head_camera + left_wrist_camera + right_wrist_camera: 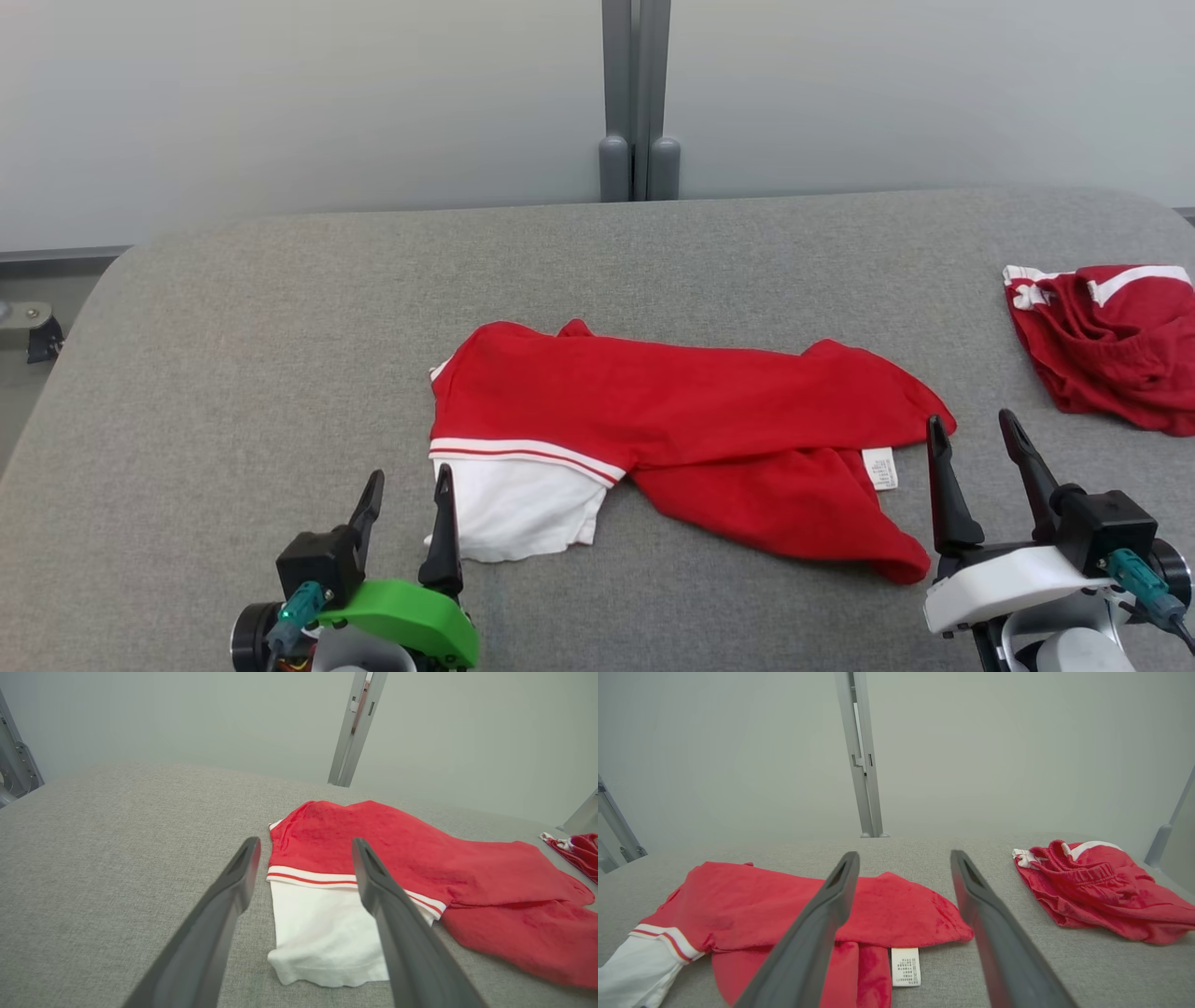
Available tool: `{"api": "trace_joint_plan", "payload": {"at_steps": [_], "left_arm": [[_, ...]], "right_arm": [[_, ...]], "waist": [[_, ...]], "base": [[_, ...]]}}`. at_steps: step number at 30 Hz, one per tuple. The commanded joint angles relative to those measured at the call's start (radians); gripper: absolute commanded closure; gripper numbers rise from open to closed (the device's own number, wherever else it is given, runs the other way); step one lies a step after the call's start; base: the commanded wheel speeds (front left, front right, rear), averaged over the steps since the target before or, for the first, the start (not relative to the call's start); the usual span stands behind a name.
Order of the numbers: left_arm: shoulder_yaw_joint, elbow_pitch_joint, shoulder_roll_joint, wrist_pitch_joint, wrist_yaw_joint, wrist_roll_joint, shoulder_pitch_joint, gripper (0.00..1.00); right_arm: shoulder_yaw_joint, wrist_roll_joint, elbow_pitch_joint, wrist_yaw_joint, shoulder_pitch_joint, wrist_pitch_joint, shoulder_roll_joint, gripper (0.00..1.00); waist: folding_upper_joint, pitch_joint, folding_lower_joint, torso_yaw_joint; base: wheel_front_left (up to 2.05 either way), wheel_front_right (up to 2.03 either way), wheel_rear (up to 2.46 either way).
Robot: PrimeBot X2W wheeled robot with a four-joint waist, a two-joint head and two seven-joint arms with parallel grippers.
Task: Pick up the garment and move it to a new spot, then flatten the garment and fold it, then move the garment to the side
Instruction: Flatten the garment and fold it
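Note:
The garment (672, 429) is a red shirt with a white, red-striped sleeve, lying loosely folded across the middle of the grey table (280, 355). Its white sleeve (317, 933) points toward my left gripper (408, 485), which stands open just short of it with nothing between its fingers. A white care label (905, 966) shows at the garment's near right edge. My right gripper (971, 434) is open beside the garment's right end, also holding nothing. In the right wrist view the garment (784, 910) shows between and left of the fingers (822, 924).
A second red piece of clothing (1111, 341) with white trim lies crumpled at the table's right edge, also seen in the right wrist view (1097, 891). A grey post (637, 103) stands behind the table's far edge. Bare table surface stretches left of the garment.

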Motion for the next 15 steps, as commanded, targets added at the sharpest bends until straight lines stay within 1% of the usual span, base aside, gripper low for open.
{"api": "trace_joint_plan", "payload": {"at_steps": [1, 15], "left_arm": [[0.009, -0.002, -0.004, -0.003, -0.007, 0.014, 0.016, 0.0], [0.039, -0.021, -0.02, -0.003, -0.026, 0.061, 0.038, 0.0]], "right_arm": [[0.003, 0.003, -0.005, 0.0, 0.001, -0.003, -0.003, 0.0], [0.008, 0.002, -0.007, 0.0, -0.006, -0.003, -0.003, 0.0]], "waist": [[0.0, -0.004, 0.0, 0.0], [0.0, -0.015, 0.0, 0.004]], "base": [[0.0, 0.0, 0.0], [0.0, 0.0, 0.0]]}}
